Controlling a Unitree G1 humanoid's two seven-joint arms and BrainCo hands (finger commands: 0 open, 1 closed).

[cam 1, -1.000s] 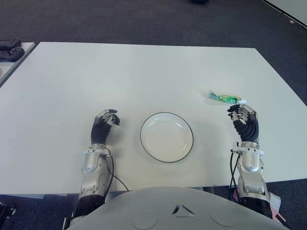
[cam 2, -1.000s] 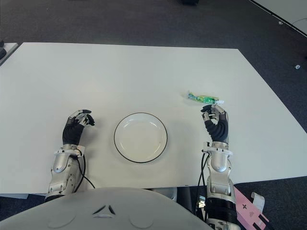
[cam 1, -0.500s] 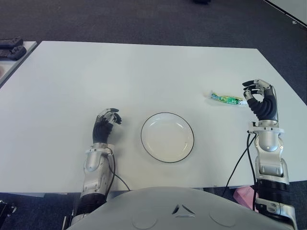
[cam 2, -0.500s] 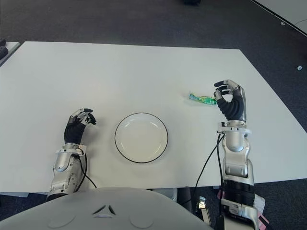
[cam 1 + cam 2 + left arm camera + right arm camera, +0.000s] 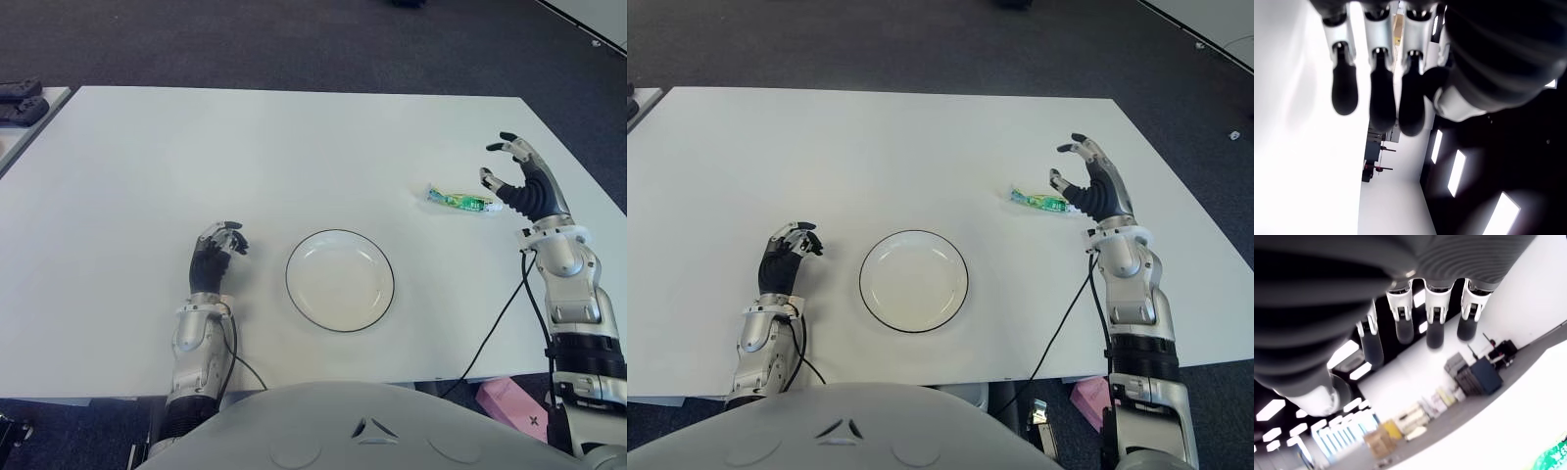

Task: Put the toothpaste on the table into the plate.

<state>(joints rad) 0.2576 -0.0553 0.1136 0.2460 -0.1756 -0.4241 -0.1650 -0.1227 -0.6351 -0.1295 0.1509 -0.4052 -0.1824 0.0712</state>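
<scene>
The toothpaste (image 5: 460,200), at two o'clock from the plate (image 5: 340,280), looks light, soft, slippery; pinch mid-body; right hand (image 5: 519,184) spread empty beside it; left hand (image 5: 215,257) curled, empty.

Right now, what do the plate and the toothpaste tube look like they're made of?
The plate looks like glazed ceramic or enamel: smooth white surface, thin dark rim line. The toothpaste looks like a soft plastic or laminate tube: flat, with glossy green and white print. It lies on the table by the open right hand.
</scene>
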